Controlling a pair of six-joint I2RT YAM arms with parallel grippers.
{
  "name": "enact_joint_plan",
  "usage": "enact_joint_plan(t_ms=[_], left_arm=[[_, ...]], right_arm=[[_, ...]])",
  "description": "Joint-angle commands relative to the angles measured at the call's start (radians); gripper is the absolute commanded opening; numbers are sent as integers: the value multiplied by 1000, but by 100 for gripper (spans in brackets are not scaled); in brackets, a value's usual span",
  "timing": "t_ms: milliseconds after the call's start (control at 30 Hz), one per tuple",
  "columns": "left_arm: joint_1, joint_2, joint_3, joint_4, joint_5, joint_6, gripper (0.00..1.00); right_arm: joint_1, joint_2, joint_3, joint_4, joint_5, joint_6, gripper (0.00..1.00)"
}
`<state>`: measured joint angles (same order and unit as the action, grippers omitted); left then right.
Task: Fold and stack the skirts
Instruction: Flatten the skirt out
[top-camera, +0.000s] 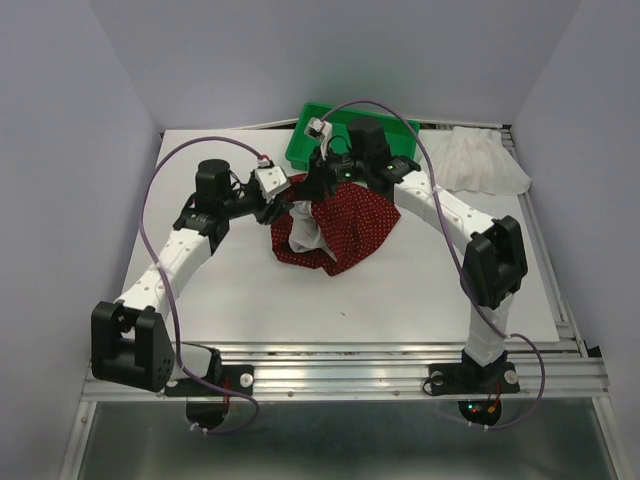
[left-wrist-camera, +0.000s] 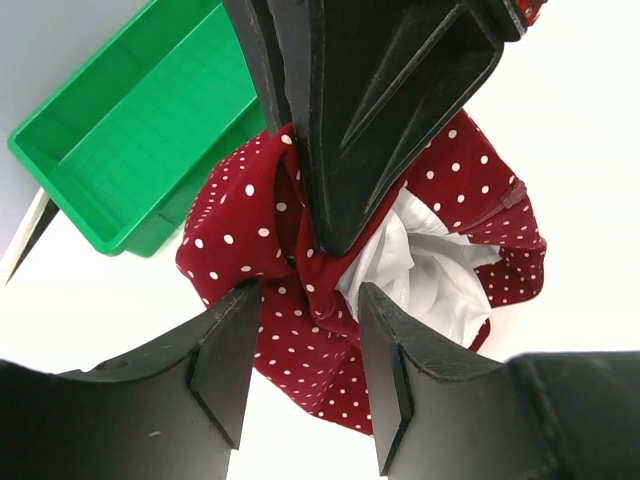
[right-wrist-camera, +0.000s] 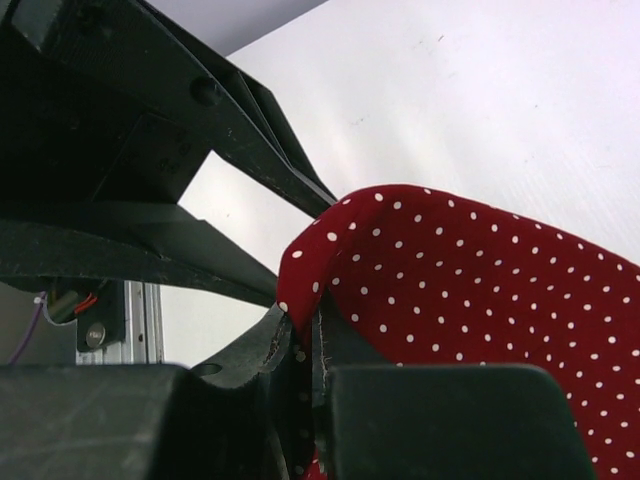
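The dark red dotted skirt hangs bunched at the table's middle, its white lining showing. My right gripper is shut on the skirt's upper edge and holds it up; the right wrist view shows the red cloth pinched between my jaws. My left gripper is open, just left of the lifted skirt. In the left wrist view its fingers flank the hanging red cloth without closing on it, and the lining shows. The white ruffled skirt lies at the back right.
A green plastic tray stands at the back behind the grippers, also in the left wrist view. The right gripper's black body hangs close above my left fingers. The table's metal rail runs along the front edge.
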<state>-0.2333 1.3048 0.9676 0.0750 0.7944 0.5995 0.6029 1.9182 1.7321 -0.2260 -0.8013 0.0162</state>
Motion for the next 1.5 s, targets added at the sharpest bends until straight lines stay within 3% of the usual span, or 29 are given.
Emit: enact_joint_plan(t_ms=[0, 167, 467, 667, 933, 1467], left_arm=[[12, -39, 52, -4, 45, 54, 52], [12, -39, 65, -47, 85, 92, 53], [15, -59, 77, -139, 105, 148, 65], [15, -72, 49, -29, 37, 86, 50], [9, -55, 48, -12, 46, 83, 41], [-6, -159, -55, -17, 2, 169, 40]], right_arm=[[3, -41, 0, 1, -45, -41, 1], [3, -35, 9, -18, -47, -58, 1], [3, -13, 29, -16, -42, -50, 1], [3, -15, 30, -7, -81, -19, 1], [3, 14, 46, 39, -92, 105, 1], [-49, 68, 23, 169, -121, 430, 1]])
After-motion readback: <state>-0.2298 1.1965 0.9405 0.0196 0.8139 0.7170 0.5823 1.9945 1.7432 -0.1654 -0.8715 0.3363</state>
